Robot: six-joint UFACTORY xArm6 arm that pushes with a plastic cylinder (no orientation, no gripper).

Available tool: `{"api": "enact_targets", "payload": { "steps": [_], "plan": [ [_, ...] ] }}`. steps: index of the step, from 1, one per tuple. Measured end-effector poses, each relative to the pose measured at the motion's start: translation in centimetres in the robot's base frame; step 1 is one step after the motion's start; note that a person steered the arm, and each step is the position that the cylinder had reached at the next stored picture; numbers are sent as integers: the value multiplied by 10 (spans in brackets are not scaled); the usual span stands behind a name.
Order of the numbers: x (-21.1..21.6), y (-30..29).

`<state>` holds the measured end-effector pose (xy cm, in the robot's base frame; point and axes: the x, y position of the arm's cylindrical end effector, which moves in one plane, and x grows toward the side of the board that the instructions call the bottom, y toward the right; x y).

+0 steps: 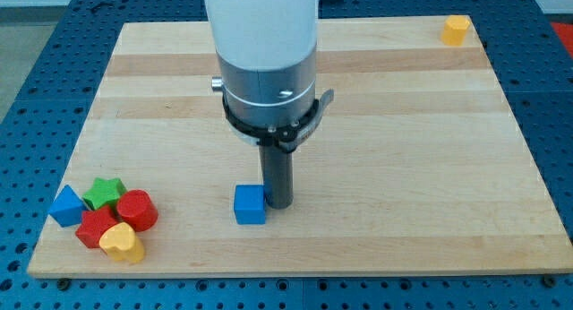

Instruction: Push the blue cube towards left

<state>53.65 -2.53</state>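
While the tip is touching the blue cube on its right face, the arm, carrying no hand, is needing a level leftward push along the desk.

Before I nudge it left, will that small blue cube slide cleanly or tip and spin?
The small blue cube sits flat on the smooth wooden board, so it will probably slide, not tip. My tip sits at its right side, slightly toward the view's top, so it may rotate a little. It looks light.
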Motion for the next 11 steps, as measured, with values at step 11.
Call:
{"api": "enact_targets", "payload": {
  "steps": [11],
  "plan": [
    [3, -29]
  ]
}}
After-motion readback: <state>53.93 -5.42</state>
